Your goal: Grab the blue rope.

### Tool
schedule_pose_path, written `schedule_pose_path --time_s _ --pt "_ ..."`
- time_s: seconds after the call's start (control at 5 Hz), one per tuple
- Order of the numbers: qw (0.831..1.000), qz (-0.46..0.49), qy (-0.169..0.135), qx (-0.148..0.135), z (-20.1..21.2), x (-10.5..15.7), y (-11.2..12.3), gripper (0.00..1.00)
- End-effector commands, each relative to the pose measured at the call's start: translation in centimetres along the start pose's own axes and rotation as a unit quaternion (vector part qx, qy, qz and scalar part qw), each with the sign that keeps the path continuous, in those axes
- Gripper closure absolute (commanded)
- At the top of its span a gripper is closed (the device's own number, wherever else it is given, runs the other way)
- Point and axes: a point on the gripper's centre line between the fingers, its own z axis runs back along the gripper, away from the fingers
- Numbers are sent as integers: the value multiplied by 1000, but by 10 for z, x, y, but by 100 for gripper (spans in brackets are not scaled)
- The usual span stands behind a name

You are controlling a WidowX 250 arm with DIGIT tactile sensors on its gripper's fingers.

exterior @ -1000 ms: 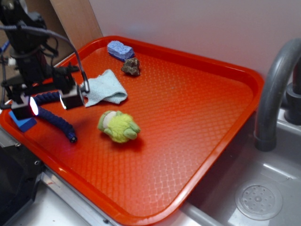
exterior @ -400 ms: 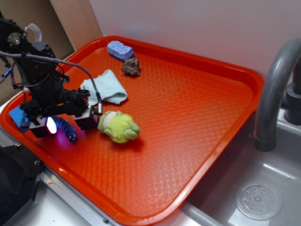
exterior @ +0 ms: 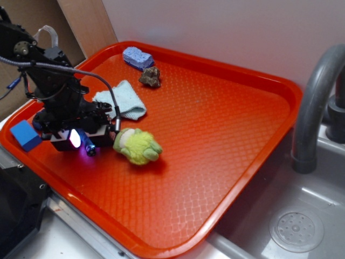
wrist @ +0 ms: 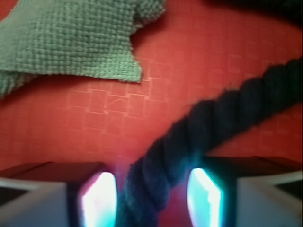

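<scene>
between the spread fingers (wrist: 97,198), blue rope (wrist: 208,123) running lengthwise, low over the red tray (exterior: 226,135)

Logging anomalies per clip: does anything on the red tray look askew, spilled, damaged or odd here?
Nothing stands out. The thick navy braided rope runs intact between the gripper fingers. The pale green knitted cloth lies rumpled but on the red plastic tray, and the green plush toy lies beside the gripper. Nothing is spilled.

Even, soft room light outside; the wrist view is blurred, with glaring cyan-pink glow beside the jaws.
</scene>
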Motion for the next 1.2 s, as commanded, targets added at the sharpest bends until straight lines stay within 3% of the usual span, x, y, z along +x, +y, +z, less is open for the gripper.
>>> schedule_pose_path --time_s 0.0,0.2,0.4,0.6,0.8,1.0 --pt "993 -98 -66 15 67 21 -8 100" --pt "983 -164 -79 5 116 39 -41 100" --pt "977 -204 -61 -13 153 48 -62 100" --pt "971 -239 -14 -9 201 51 -88 100" --pt "964 -265 5 -3 237 50 -96 100" --pt "959 -282 2 -21 266 44 -94 100"
